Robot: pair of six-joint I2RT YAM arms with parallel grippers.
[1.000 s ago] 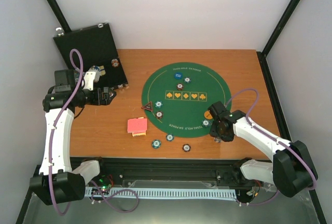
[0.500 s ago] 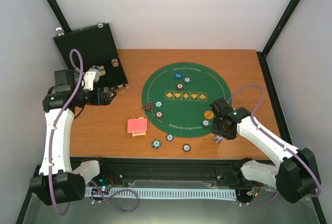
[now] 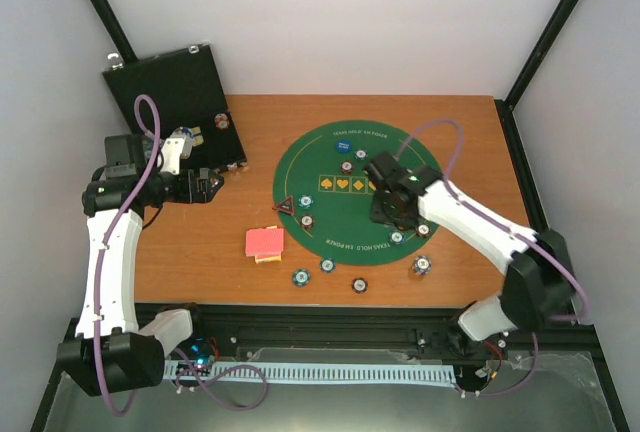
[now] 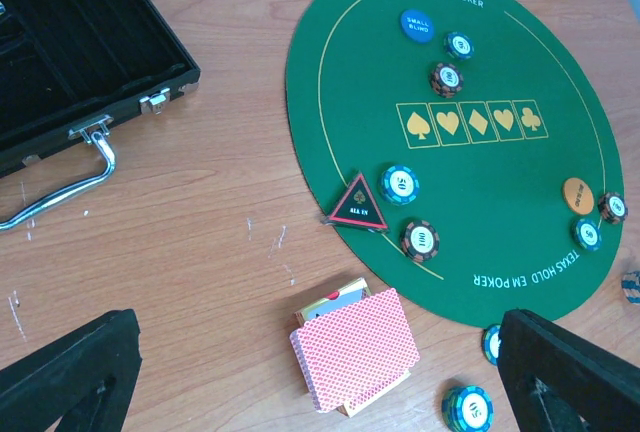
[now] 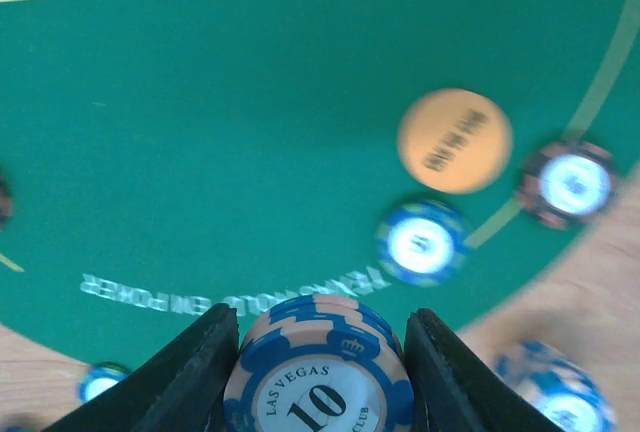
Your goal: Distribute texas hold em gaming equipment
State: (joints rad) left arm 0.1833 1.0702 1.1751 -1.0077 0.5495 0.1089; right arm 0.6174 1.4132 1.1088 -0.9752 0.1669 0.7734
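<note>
Wooden counter (image 3: 200, 252) seen from above, with a round green felt mat (image 3: 310, 167) at its centre and an open black case (image 3: 165, 87) at the far left corner. On the mat lie a blue round button (image 4: 417, 22), a row of gold card-suit symbols (image 4: 470, 120), an orange round button (image 5: 455, 140), a dark triangular marker (image 4: 357, 204) on the mat's near left edge, and several stripe-edged chips (image 4: 399, 184). A red-backed deck of cards (image 4: 352, 347) sits on the bare wood just beside the mat, with loose chips (image 3: 327, 265) scattered along the counter's near edge. The left claw (image 3: 212, 185) hangs spread wide with nothing between its fingers, near the case's handle (image 4: 60, 197) and well apart from the mat. The right claw (image 3: 392, 210) hovers over the near right part of the mat, clenched on a blue and peach chip (image 5: 320, 382) marked 10, gripped by its edge between two black fingers (image 5: 195, 372). Just beyond that held chip in the wrist view lie the orange round button, a blue chip (image 5: 420, 242) near it, and a brown chip (image 5: 568, 182) at the mat's rim
</note>
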